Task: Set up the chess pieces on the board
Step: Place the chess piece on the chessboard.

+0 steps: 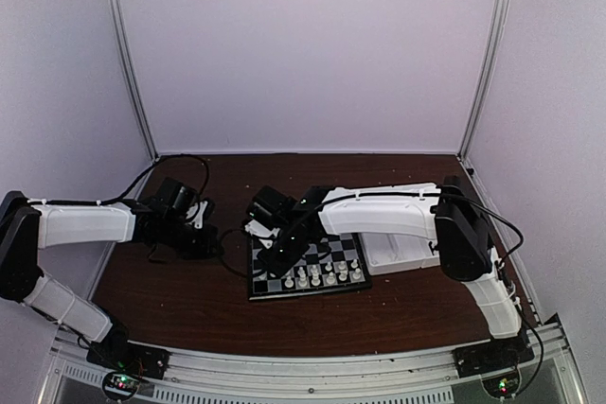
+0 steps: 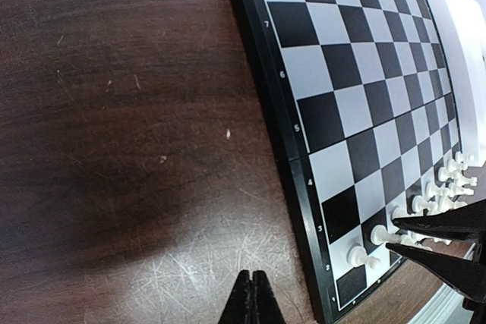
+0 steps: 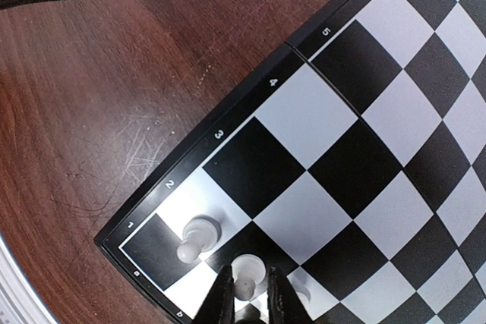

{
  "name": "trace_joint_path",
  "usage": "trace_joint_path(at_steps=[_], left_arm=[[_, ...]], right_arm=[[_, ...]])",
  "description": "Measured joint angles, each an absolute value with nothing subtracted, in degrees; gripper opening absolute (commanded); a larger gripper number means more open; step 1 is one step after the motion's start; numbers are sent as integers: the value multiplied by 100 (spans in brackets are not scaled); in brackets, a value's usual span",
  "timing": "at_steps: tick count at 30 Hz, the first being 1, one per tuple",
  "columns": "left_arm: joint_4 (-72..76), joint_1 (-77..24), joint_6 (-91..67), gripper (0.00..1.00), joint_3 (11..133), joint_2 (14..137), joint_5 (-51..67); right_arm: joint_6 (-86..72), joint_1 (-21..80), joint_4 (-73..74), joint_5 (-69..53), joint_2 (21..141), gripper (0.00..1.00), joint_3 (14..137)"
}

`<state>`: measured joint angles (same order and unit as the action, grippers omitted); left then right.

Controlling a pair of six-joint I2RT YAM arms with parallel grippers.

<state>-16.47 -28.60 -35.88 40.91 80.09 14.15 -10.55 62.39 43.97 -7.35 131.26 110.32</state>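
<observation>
Step in hand, as I read it: filling the white pawn row. Your right gripper (image 3: 249, 287) is narrow, its fingers against either side of a white pawn (image 3: 246, 269) standing on the board (image 3: 326, 165), just beside the corner pawn (image 3: 199, 237). Next call: open, then lift straight up so neither pawn tips. Left gripper (image 2: 253, 286) is closed on nothing, over the table (image 2: 114, 149) beside the board. The white tray (image 1: 409, 254) is half hidden by the arm, so its contents can't be told. No black pieces in view.
</observation>
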Motion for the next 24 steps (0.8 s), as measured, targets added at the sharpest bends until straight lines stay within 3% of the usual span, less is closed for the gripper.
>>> trace_joint_path(at_steps=[24], left_arm=[[-1660,-2853,-3540,0,4071,7734,1391]], right_arm=[[-919,6237,4379,-471,12486,18,11041]])
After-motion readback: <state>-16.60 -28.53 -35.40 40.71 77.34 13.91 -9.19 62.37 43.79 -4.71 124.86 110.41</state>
